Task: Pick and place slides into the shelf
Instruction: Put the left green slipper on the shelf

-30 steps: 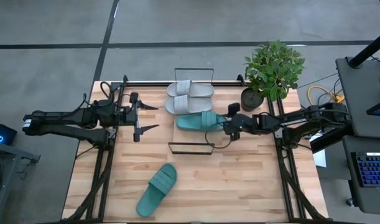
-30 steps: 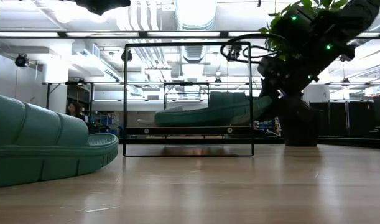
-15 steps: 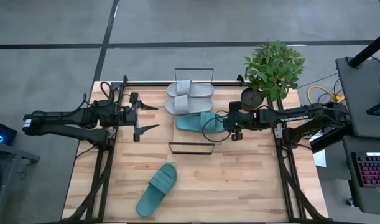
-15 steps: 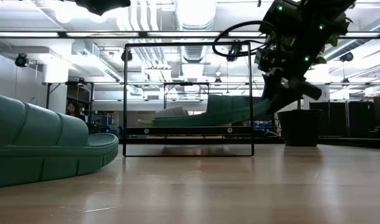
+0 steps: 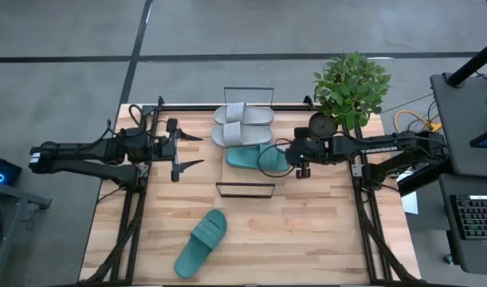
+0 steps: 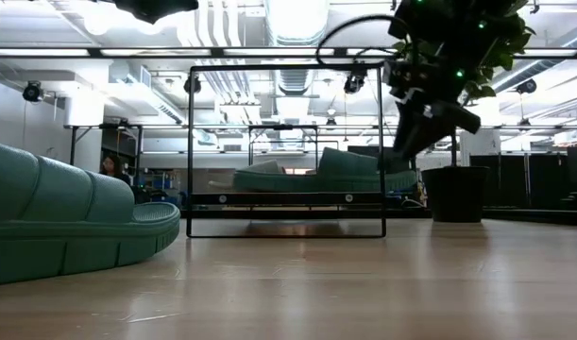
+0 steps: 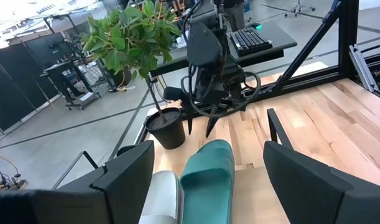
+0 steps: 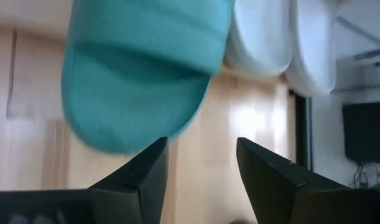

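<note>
One teal slide [image 5: 255, 156] lies flat on the shelf [image 5: 245, 190] next to the two pale grey slides [image 5: 241, 123]. In the low view this teal slide [image 6: 316, 175] rests level on the plank [image 6: 283, 198]. My right gripper [image 5: 293, 156] is open just off that slide's right-hand end. In its wrist view the slide [image 8: 140, 62] lies just beyond the right gripper [image 8: 199, 168]. The other teal slide [image 5: 202, 243] lies sole-down on the table near the near edge. My left gripper [image 5: 194, 150] waits open left of the shelf.
A potted plant [image 5: 348, 89] stands at the table's far right corner, close behind my right arm. The shelf's black wire end frames [image 6: 283, 149] rise above the plank. Bare tabletop [image 5: 307, 231] stretches between the shelf and the near edge.
The teal slide on the shelf was tilted, with its right end raised in my right gripper. That end has come down, and the slide now lies flat on the plank. My right gripper no longer holds it and has risen a little above that end.
</note>
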`<action>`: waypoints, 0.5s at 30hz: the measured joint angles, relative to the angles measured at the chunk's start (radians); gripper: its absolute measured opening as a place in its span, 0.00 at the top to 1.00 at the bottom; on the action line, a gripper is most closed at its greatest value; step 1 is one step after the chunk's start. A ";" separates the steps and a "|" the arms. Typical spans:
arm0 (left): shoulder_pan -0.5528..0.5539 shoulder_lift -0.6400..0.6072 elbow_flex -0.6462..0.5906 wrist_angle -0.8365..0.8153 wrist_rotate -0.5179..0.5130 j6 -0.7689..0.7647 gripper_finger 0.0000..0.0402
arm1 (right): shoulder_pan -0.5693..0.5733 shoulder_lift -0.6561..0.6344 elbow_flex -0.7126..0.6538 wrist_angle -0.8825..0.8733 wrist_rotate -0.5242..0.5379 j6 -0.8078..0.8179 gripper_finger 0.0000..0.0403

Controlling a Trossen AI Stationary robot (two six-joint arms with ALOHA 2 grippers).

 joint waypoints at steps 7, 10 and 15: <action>0.000 0.009 0.000 0.001 0.000 0.000 0.29 | 0.008 0.010 -0.036 0.166 -0.114 -0.144 0.58; 0.000 0.009 0.000 -0.002 0.000 0.000 0.29 | 0.006 0.028 -0.043 0.192 -0.102 -0.174 0.60; -0.001 0.015 0.000 -0.001 0.000 0.000 0.29 | 0.009 0.060 -0.048 0.245 -0.098 -0.234 0.63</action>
